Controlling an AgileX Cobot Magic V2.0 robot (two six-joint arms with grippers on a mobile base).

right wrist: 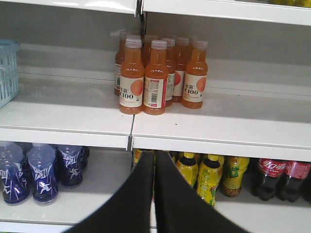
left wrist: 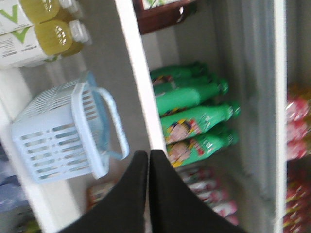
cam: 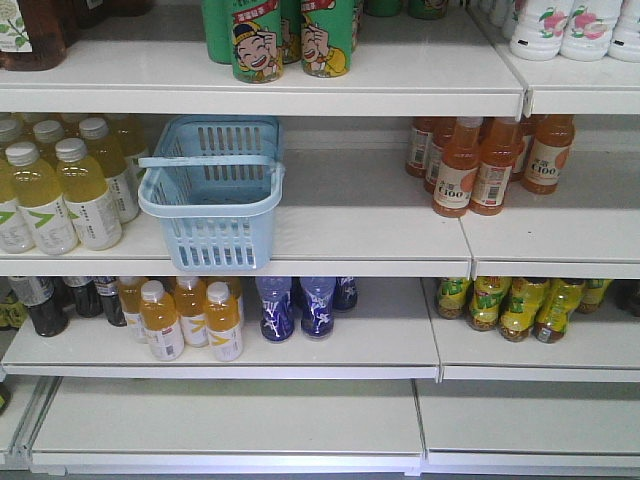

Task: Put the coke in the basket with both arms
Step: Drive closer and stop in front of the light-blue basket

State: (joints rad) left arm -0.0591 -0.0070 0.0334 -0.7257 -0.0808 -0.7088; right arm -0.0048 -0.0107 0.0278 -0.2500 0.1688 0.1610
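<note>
Low in the left wrist view, the left fingers [left wrist: 142,162] are pressed together tip to tip and hold nothing. Just past their tips the camera, rolled sideways, shows the light blue basket [left wrist: 58,131] on a white shelf [left wrist: 133,73], its flat handle lying across the rim. Yellow drink bottles [left wrist: 46,34] stand beside the basket, and green bottles [left wrist: 194,111] fill the shelf above.

Low in the right wrist view, the right fingers [right wrist: 146,167] are likewise closed on each other and empty. Beyond them, on the lower shelf, stand yellow bottles with green labels [right wrist: 209,177]. Right of those are the Coca-Cola bottles [right wrist: 274,177], dark with red labels. Blue bottles [right wrist: 41,172] sit to the left on the same level. On the shelf above is a cluster of orange C100 bottles [right wrist: 158,75].

From the front, the basket [cam: 160,195] stands at the front edge of the middle shelf, just beside the yellow drinks and well apart from the orange C100 bottles.
</note>
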